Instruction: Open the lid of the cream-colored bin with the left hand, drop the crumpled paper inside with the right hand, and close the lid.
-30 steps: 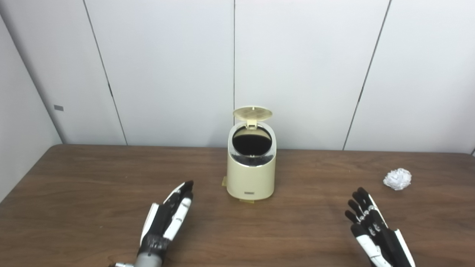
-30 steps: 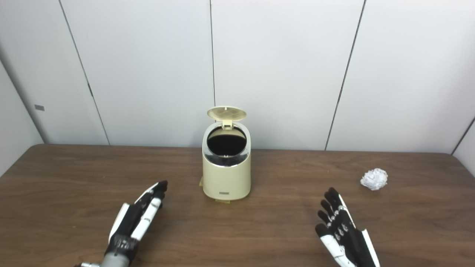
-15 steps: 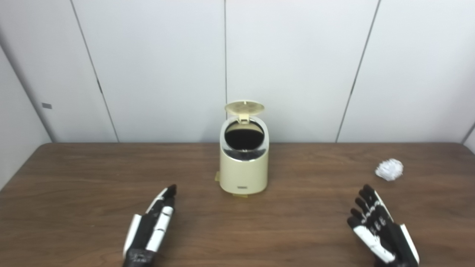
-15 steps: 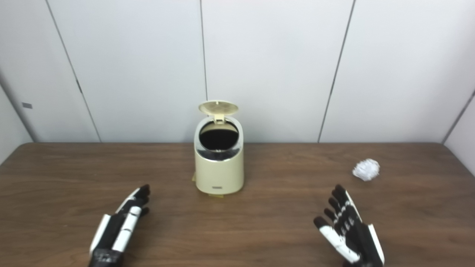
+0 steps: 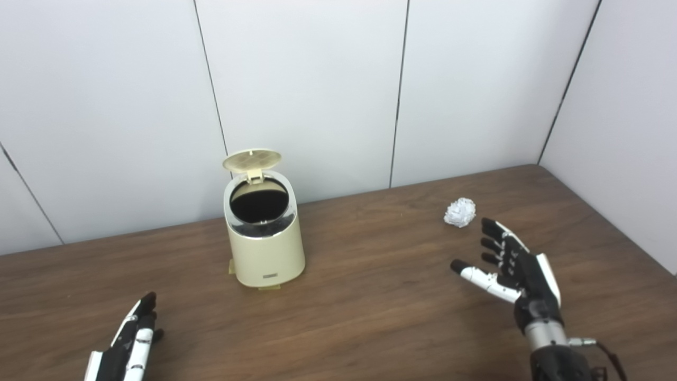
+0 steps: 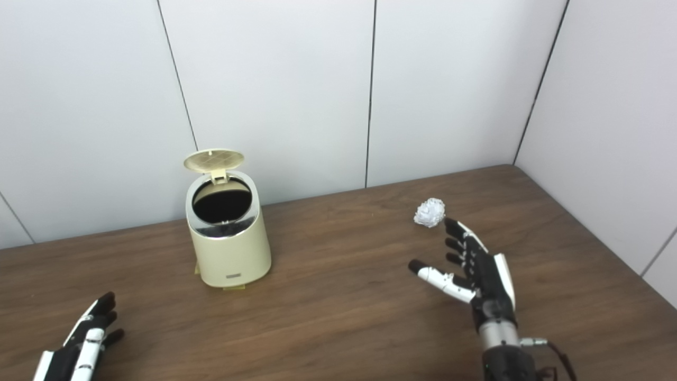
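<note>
We note the table, a dark wood-grain slab with a smooth matte face, set into a corner of pale panelled walls; it carries everything under inspection. The cream-colored bin stands upright near the back edge, a rounded plastic drum with a shiny metallic collar around a dark mouth. Its lid, a thin disc ribbed in a grid on the underside, is tipped up on its rear hinge, so we judge the opening step complete and the mouth free to receive a drop from above.

The right hand hovers over the table with palm facing left, fingers spread and thumb out, holding nothing; its fingertips sit near the crumpled paper without touching, which we read as a reach toward a grasp. The left hand lies low at the frame's bottom edge, well apart from the bin, fingers extended close together and empty, apparently waiting.

The paper is a small white, sharply creased ball resting on the table, well right of the bin.
</note>
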You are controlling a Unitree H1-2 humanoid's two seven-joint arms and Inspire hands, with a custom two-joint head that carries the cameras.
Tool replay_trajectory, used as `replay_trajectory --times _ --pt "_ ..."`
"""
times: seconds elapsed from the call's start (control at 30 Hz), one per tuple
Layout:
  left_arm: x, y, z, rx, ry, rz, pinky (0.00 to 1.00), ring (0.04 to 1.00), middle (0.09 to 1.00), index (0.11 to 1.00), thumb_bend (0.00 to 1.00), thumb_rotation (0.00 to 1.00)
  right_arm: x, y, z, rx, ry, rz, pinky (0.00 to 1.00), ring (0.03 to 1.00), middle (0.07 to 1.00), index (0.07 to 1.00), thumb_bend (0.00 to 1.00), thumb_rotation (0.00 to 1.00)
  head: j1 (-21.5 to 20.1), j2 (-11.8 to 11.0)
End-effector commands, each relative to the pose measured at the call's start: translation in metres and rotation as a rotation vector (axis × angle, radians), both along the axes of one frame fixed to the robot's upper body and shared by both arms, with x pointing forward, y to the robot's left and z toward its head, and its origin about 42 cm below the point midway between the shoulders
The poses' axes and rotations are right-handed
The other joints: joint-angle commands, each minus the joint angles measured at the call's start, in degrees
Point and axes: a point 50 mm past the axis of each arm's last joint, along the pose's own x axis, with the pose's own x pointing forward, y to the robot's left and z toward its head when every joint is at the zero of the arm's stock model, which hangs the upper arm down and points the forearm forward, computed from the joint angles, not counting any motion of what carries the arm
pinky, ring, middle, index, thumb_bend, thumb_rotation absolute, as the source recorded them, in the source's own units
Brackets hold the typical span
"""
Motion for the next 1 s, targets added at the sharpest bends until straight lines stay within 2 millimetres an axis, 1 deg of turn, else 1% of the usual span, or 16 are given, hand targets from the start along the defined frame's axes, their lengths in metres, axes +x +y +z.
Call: replay_trajectory --times 0.0,0.1,0.2,0.27,0.3,0.37,0.47,0.57,0.63,0.7,0.73,0.8,0.87,0.97 --pt "0.008 0.001 0.013 0.006 -0.059 -0.017 0.95 0.956 0.956 0.958 0.35 0.87 0.013 -0.011 0.022 -0.1 -0.049 -0.027 0.78 0.841 0.856 0.843 0.77 0.24 -0.5 -0.2" --pt "0.007 0.002 0.011 0.005 -0.058 -0.017 0.95 0.961 0.956 0.963 0.32 0.9 0.024 -0.022 0.025 -0.137 -0.04 -0.027 0.81 0.86 0.87 0.848 0.8 0.26 -1.0 -0.3" --pt "0.006 0.003 0.011 -0.008 -0.056 -0.029 0.97 0.974 0.962 0.963 0.29 0.88 0.036 -0.032 0.026 -0.157 -0.036 -0.007 0.81 0.866 0.883 0.853 0.82 0.26 -0.7 -0.6" --pt "0.006 0.004 0.013 0.003 -0.054 -0.031 0.97 0.975 0.963 0.964 0.29 0.87 0.046 -0.038 0.028 -0.2 -0.026 0.008 0.8 0.867 0.888 0.856 0.82 0.25 -1.5 -0.7" --pt "0.007 0.005 0.014 0.014 -0.057 -0.033 0.97 0.975 0.964 0.964 0.31 0.86 0.05 -0.04 0.028 -0.218 -0.024 0.014 0.79 0.863 0.887 0.86 0.83 0.23 -1.6 -0.7" --pt "0.008 0.006 0.017 0.034 -0.067 -0.033 0.97 0.974 0.964 0.962 0.3 0.85 0.06 -0.043 0.029 -0.244 -0.016 0.021 0.79 0.858 0.882 0.858 0.84 0.21 -2.3 -0.6" --pt "0.01 0.008 0.021 0.042 -0.068 -0.029 0.99 0.976 0.957 0.955 0.31 0.85 0.078 -0.048 0.029 -0.267 0.002 0.042 0.8 0.859 0.878 0.856 0.84 0.22 -2.6 -0.5" --pt "0.01 0.008 0.024 0.054 -0.063 -0.026 0.99 0.964 0.95 0.946 0.31 0.87 0.098 -0.052 0.029 -0.299 0.038 0.039 0.76 0.848 0.878 0.851 0.85 0.23 -3.2 -0.3" --pt "0.011 0.009 0.025 0.051 -0.061 -0.032 1.0 0.97 0.954 0.95 0.29 0.87 0.11 -0.053 0.029 -0.345 0.07 0.037 0.77 0.856 0.883 0.852 0.86 0.25 -3.3 -0.1" --pt "0.011 0.009 0.025 0.044 -0.062 -0.037 1.0 0.975 0.957 0.954 0.29 0.87 0.12 -0.055 0.029 -0.386 0.103 0.041 0.79 0.865 0.888 0.856 0.87 0.26 -3.2 -0.1" --pt "0.011 0.008 0.026 0.044 -0.059 -0.037 1.0 0.975 0.957 0.955 0.29 0.85 0.126 -0.057 0.029 -0.405 0.122 0.045 0.8 0.872 0.888 0.86 0.87 0.24 -2.9 0.0" --pt "0.01 0.007 0.028 0.04 -0.055 -0.037 1.0 0.976 0.959 0.956 0.3 0.85 0.137 -0.059 0.029 -0.437 0.153 0.047 0.8 0.872 0.885 0.859 0.86 0.21 -2.6 0.2" --pt "0.009 0.006 0.03 0.038 -0.053 -0.038 1.0 0.976 0.959 0.959 0.29 0.85 0.145 -0.06 0.03 -0.456 0.173 0.046 0.76 0.839 0.866 0.844 0.86 0.16 -2.2 0.5" --pt "0.008 0.006 0.032 0.041 -0.053 -0.04 0.99 0.97 0.959 0.96 0.3 0.85 0.155 -0.061 0.034 -0.486 0.178 0.058 0.74 0.826 0.857 0.838 0.86 0.12 -1.9 0.7"
